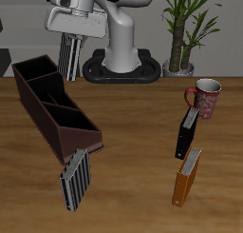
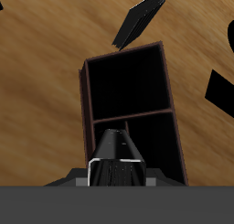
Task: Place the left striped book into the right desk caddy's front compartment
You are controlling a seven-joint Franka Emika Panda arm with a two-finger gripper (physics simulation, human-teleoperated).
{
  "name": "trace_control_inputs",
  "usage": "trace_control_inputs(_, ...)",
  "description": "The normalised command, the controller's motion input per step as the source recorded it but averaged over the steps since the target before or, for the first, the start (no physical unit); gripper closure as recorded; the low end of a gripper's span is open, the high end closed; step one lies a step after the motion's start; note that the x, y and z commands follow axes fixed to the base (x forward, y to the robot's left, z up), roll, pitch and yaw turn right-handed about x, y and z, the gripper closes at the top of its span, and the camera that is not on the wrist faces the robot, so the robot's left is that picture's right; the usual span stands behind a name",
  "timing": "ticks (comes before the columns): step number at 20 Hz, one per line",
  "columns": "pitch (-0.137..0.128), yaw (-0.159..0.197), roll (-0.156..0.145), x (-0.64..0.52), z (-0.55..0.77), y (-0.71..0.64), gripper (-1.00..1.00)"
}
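The left striped book [image 1: 68,56] hangs upright in the air, grey with fine dark stripes, and my gripper [image 1: 69,43] is shut on its upper part. It is high above the right desk caddy [image 1: 59,125], a long dark maroon box with four open compartments. In the wrist view the held book [image 2: 114,159] shows edge-on between the jaws of the gripper [image 2: 114,177], over a divider of the caddy [image 2: 84,90]. Two of the caddy's compartments lie open below. The front compartment [image 1: 76,132] holds nothing that I can see.
A second striped book [image 1: 76,178] lies just past the caddy's front end, also in the wrist view [image 2: 137,17]. A black book [image 1: 187,132], an orange book [image 1: 187,176] and a red mug [image 1: 206,96] stand across the table. A potted plant [image 1: 185,28] is at the back.
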Motion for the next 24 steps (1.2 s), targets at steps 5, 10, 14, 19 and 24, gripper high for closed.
trace_control_inputs(5, 0.024, -0.009, 0.004, 0.06, -0.13, 0.02, 1.00)
trace_control_inputs(10, 0.022, -0.004, 0.007, 0.05, -0.16, 0.00, 1.00)
trace_control_inputs(14, -0.016, 0.016, 0.032, 0.02, 0.01, 0.16, 1.00)
trace_control_inputs(19, -0.013, -0.011, 0.020, 0.00, 0.07, 0.12, 1.00)
trace_control_inputs(24, 0.008, -0.001, -0.002, 0.07, -0.05, 0.01, 1.00)
